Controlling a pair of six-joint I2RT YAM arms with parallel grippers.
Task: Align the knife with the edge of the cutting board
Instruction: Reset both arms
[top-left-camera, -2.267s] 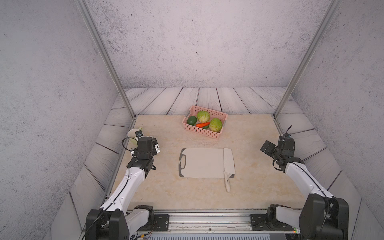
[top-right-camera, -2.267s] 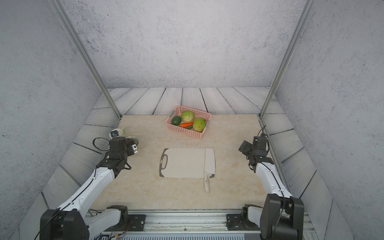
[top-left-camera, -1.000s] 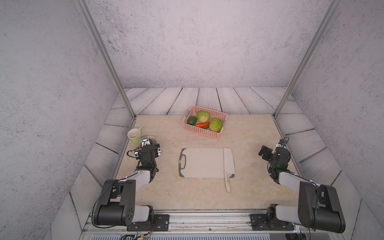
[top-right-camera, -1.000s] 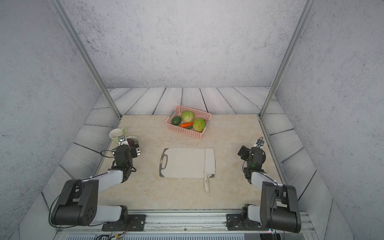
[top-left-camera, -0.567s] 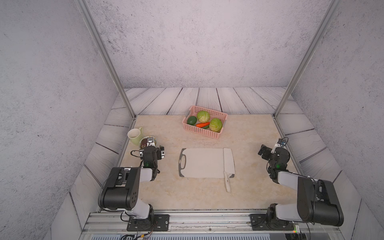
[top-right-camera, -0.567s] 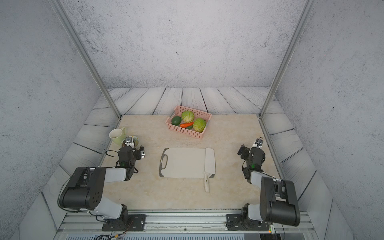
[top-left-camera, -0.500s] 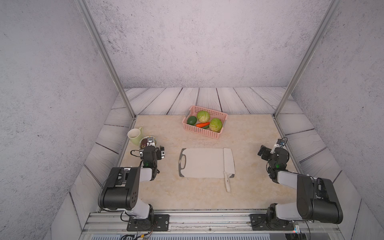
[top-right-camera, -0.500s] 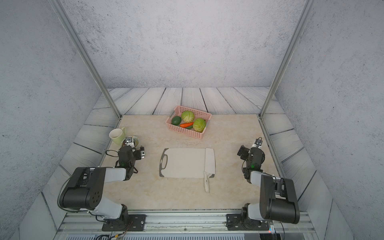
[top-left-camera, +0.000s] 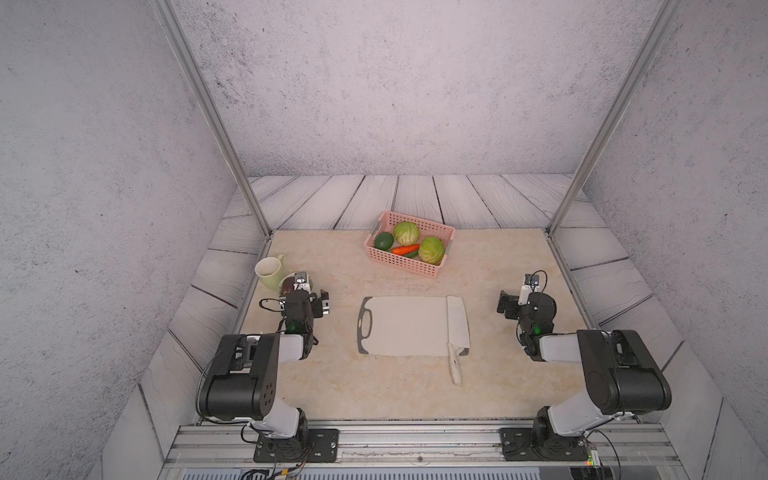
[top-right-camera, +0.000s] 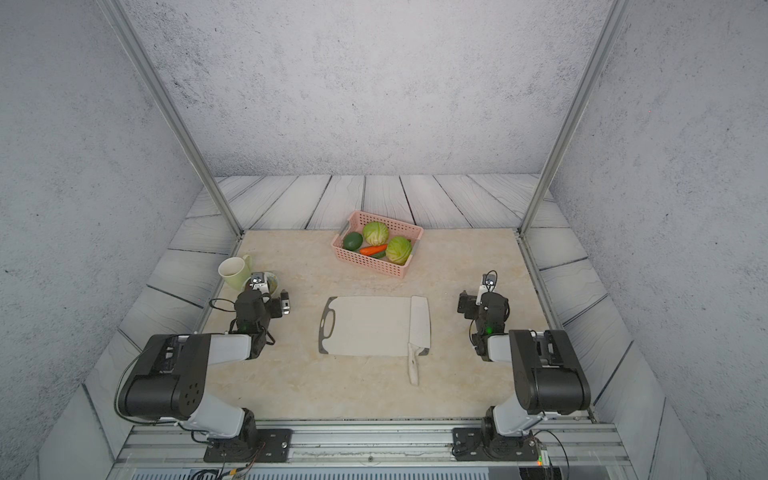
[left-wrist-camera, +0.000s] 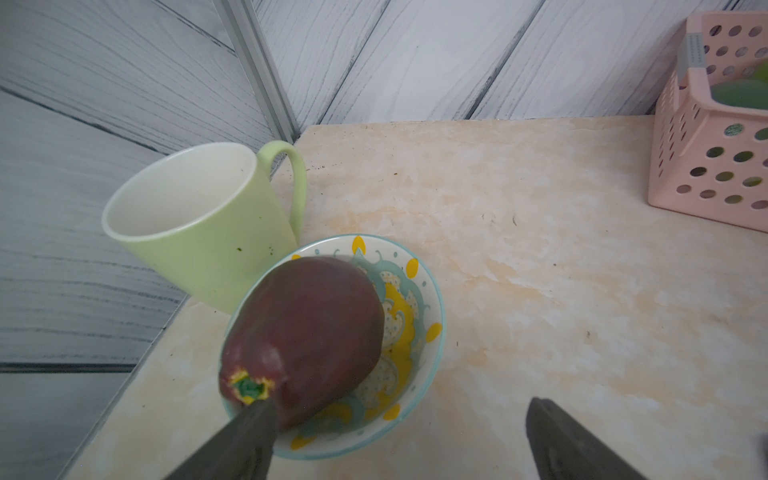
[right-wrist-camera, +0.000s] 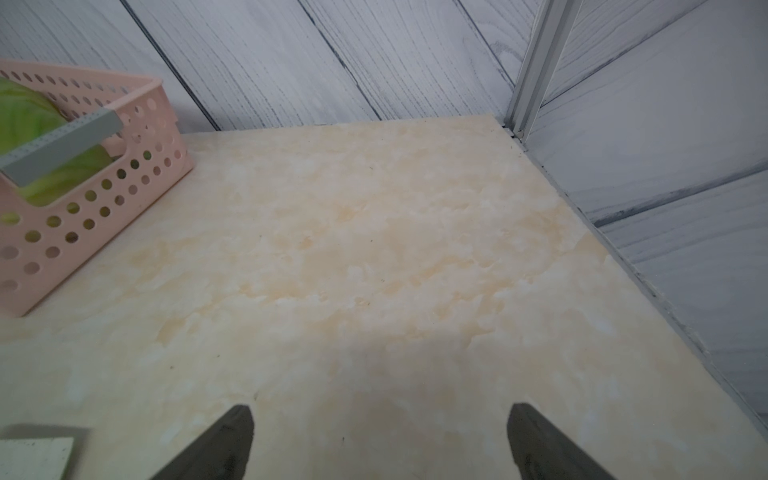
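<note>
Knife (top-left-camera: 457, 324) lies on the board's (top-left-camera: 405, 326) right end, mid-frame; basket (top-left-camera: 409, 261) above, mug (top-left-camera: 269, 272) and bowl (left-wrist-camera: 409, 316) at left. Left gripper (left-wrist-camera: 397, 409) and right gripper (right-wrist-camera: 380, 409) gape empty.

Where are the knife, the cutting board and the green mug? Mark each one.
knife (top-left-camera: 458, 322), in a top view, middle of the blade.
cutting board (top-left-camera: 405, 326), in a top view, bare middle of its surface.
green mug (left-wrist-camera: 208, 257), left wrist view, outer wall.
</note>
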